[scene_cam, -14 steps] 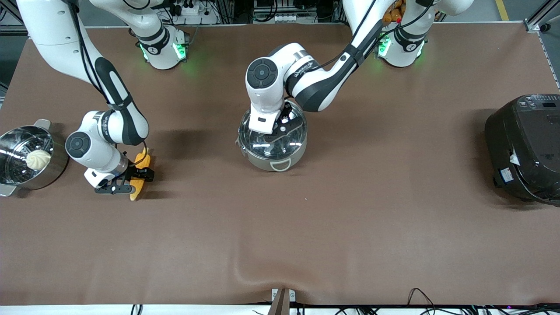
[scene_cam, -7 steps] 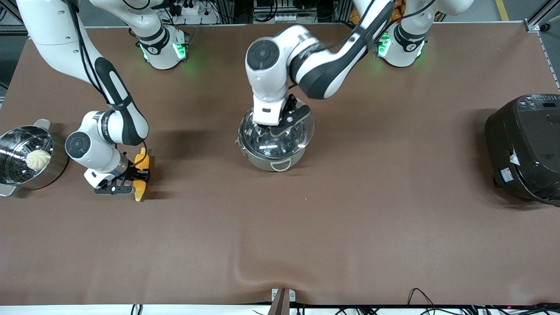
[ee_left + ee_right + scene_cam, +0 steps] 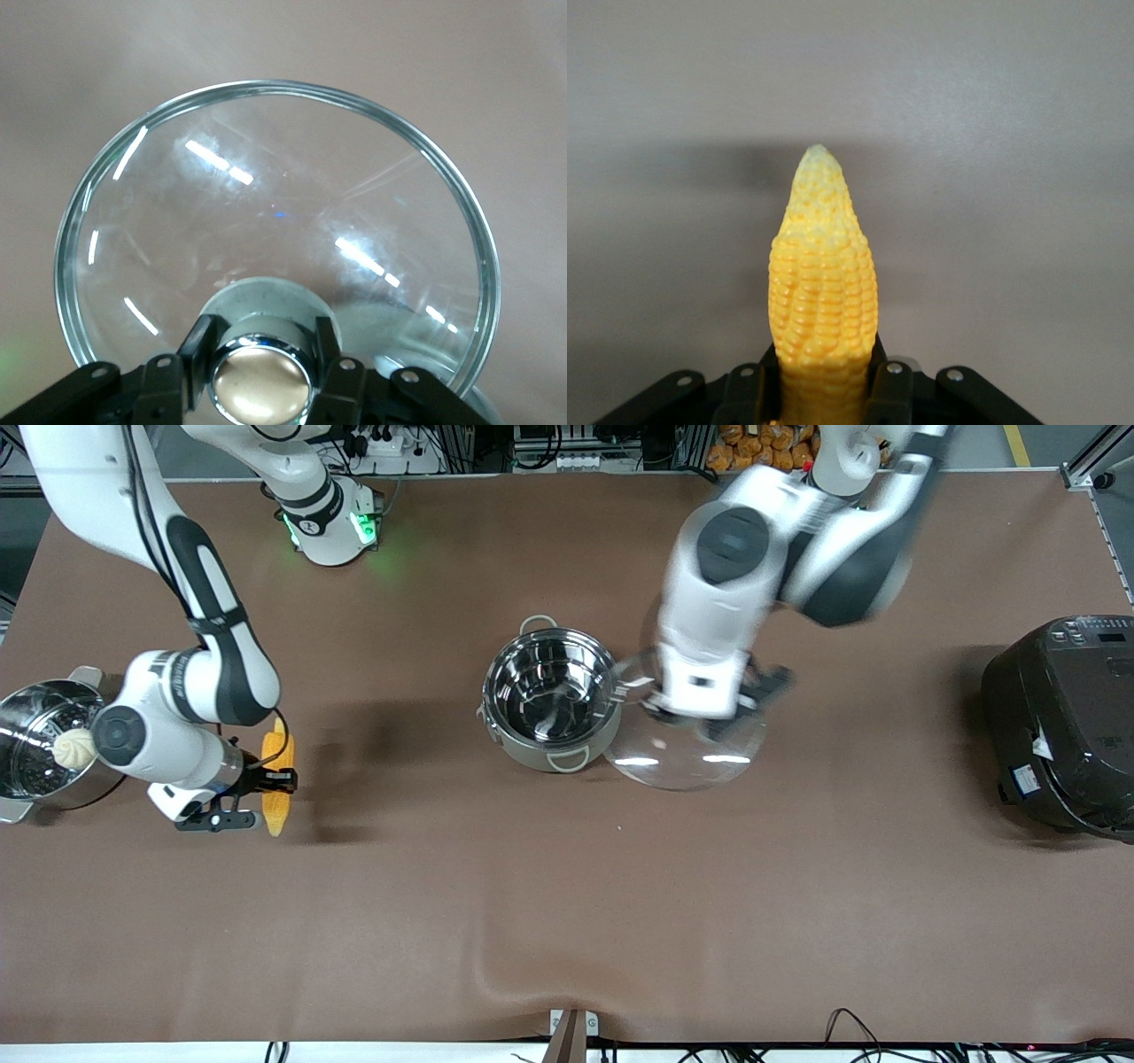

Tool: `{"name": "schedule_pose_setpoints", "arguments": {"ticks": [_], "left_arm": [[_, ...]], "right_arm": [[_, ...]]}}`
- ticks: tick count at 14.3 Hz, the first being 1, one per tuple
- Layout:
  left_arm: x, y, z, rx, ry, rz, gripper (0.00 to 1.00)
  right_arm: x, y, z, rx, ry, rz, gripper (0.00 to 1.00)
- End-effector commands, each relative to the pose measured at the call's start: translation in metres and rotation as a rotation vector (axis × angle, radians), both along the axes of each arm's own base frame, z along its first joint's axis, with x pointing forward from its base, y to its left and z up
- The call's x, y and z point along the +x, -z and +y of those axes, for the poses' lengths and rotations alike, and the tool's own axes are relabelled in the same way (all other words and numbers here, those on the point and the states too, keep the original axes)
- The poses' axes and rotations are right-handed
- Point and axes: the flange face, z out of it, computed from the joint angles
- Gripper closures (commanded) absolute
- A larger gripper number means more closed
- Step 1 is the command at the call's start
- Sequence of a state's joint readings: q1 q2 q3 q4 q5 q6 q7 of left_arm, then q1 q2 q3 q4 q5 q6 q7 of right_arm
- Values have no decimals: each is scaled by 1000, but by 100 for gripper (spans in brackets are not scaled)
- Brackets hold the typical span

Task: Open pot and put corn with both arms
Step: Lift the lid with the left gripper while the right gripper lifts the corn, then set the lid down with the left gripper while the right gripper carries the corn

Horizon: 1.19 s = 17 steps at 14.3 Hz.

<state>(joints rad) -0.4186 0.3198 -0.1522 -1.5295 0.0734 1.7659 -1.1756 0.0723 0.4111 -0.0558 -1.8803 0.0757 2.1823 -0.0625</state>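
Lid now off: since a second ago the left pincer [image 3: 704, 722] has carried the lid [image 3: 687, 757] off the pot [image 3: 549, 708] toward the left arm's end of the desk [image 3: 567, 903], clamped on the shiny metal knob [image 3: 261, 381] (wrist view shows fingers either side of it). Lid hangs just beside the pot, its rim overlapping the pot's edge in the front view.

Right pincer [image 3: 266, 788] has closed on the corn [image 3: 276, 784] and raised it slightly off the desk. Cob gripped around its middle, tapered tip pointing away from the pincer.

Pot lies toward the middle of the desk from the corn, well apart; left arm is the nearer carrier.

Pot open, nothing inside. Steamer basket [image 3: 22, 766] holds a white bun [image 3: 75, 748]. Black cooker [image 3: 1063, 726] shut.
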Motion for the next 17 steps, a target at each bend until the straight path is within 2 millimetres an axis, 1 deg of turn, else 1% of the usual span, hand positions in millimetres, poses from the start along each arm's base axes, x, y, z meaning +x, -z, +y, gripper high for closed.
{"name": "schedule_pose_setpoints", "arguments": {"ticks": [1, 2, 3, 4, 5, 6, 7, 8, 9, 11, 12, 13, 14, 15, 16, 17], "left_arm": [[-8, 25, 53, 29, 43, 57, 100], [-2, 34, 85, 29, 61, 70, 100], [2, 40, 120, 15, 85, 55, 100], [2, 48, 154, 5, 101, 39, 100], [-1, 60, 183, -2, 139, 34, 100], [-2, 75, 213, -8, 172, 40, 100], [-2, 89, 236, -16, 186, 42, 100], [-5, 106, 253, -25, 186, 44, 100], [-8, 121, 262, -32, 196, 40, 100], [-18, 155, 286, -44, 208, 15, 100], [-25, 172, 293, -49, 217, -6, 100], [-33, 187, 298, -54, 230, -15, 100], [-42, 201, 304, -57, 225, -22, 100], [-47, 213, 305, -61, 224, -28, 100], [-48, 220, 304, -64, 224, -27, 100], [-49, 224, 303, -67, 225, -23, 100]], "right_arm": [[14, -65, 36, 27, 18, 36, 81], [18, -88, 52, 31, 32, 44, 81], [21, -112, 73, 35, 45, 49, 80], [21, -131, 95, 40, 69, 53, 80], [19, -144, 117, 37, 96, 63, 80], [14, -152, 141, 37, 121, 69, 80], [7, -158, 168, 42, 139, 73, 80], [0, -166, 192, 50, 163, 72, 80], [-8, -175, 216, 59, 179, 67, 79], [-20, -191, 253, 70, 199, 53, 78], [-30, -193, 275, 48, 190, 37, 78], [-40, -192, 296, 7, 184, 10, 78], [-53, -190, 322, -35, 185, -18, 78], [-66, -188, 346, -57, 185, -41, 78], [-79, -187, 370, -58, 182, -64, 78], [-89, -184, 388, -52, 188, -74, 78]]}}
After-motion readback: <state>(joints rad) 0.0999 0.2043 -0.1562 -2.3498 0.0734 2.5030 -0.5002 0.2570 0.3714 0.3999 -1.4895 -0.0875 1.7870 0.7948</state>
